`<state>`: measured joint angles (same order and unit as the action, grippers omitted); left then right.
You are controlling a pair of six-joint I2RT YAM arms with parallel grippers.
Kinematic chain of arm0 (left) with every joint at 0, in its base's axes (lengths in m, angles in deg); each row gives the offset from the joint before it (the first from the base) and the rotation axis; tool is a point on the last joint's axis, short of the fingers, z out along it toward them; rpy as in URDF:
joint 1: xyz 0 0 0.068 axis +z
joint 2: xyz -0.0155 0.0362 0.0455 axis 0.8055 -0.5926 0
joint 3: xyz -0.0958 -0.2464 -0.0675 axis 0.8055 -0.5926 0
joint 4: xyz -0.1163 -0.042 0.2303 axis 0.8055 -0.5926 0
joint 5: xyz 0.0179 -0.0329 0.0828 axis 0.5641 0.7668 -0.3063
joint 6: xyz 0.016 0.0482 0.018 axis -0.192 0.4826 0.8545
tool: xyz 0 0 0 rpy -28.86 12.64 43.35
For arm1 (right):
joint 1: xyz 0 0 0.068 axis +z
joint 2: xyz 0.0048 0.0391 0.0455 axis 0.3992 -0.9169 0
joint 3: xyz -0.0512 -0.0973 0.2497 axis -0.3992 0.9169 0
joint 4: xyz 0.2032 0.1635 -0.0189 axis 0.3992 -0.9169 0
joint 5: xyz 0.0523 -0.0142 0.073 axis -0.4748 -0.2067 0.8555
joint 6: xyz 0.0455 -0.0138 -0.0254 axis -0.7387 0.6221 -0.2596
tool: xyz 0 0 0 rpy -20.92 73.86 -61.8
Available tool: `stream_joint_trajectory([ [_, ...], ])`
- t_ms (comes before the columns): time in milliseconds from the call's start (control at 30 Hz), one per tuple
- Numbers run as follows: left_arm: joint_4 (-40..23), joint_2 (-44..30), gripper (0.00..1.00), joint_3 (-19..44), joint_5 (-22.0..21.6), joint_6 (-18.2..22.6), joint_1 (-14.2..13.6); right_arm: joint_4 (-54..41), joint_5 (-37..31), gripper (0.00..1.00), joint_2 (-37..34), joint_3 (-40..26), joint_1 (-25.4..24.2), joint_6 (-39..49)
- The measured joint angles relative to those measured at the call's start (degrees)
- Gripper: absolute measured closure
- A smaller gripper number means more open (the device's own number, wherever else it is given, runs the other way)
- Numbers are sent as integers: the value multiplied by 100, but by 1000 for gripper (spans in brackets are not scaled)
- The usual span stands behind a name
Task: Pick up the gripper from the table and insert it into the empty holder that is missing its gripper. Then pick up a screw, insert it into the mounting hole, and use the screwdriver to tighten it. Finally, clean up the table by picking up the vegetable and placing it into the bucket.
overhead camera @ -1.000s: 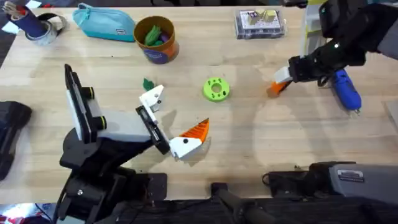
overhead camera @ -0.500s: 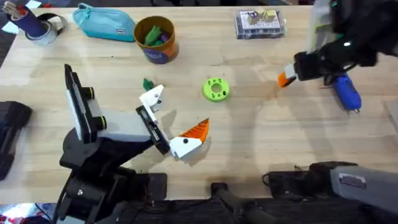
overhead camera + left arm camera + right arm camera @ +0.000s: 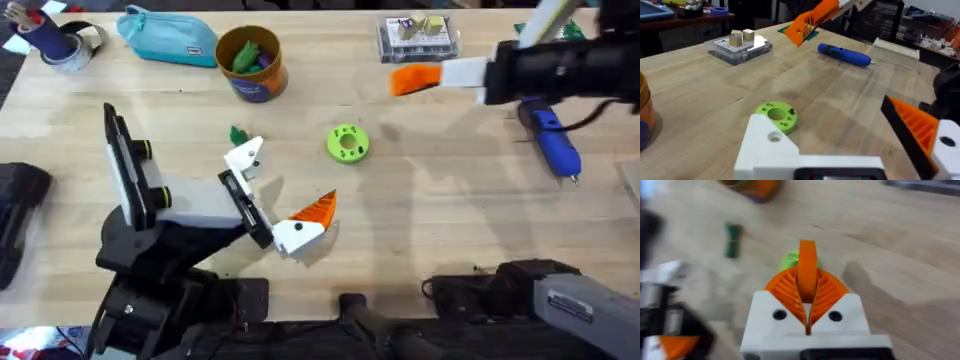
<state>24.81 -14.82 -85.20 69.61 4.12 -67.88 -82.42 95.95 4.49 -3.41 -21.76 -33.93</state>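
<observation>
The right end effector (image 3: 415,78) reaches level across the far worktop (image 3: 450,220), pads clamped on the orange gripper (image 3: 807,270), lifted clear of the wood. The left end effector (image 3: 270,195) lies low, angled sideways, its white holder (image 3: 244,158) bare and fingers spread apart.

Orange ribbed gripper (image 3: 413,78), bright-blue screwdriver (image 3: 553,142), lime-green disc (image 3: 347,143), yellow-orange bucket (image 3: 250,62) with purple label, teal pouch (image 3: 168,36), light wooden table (image 3: 440,220).

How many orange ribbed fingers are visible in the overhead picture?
2. One, the loose gripper finger, is held by the right gripper over the table, far right; the mounted finger sits on the left gripper, front middle. Others may be hidden.
</observation>
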Motion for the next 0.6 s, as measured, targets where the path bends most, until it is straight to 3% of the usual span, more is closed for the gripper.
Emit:
stream_joint_trajectory([
  [333,0,0,7,0,0,0,0,429,2588,990,-1391,112,971,-704],
  [600,0,0,7,0,-1,1,0,1414,3735,990,-2295,123,1729,-1569],
])
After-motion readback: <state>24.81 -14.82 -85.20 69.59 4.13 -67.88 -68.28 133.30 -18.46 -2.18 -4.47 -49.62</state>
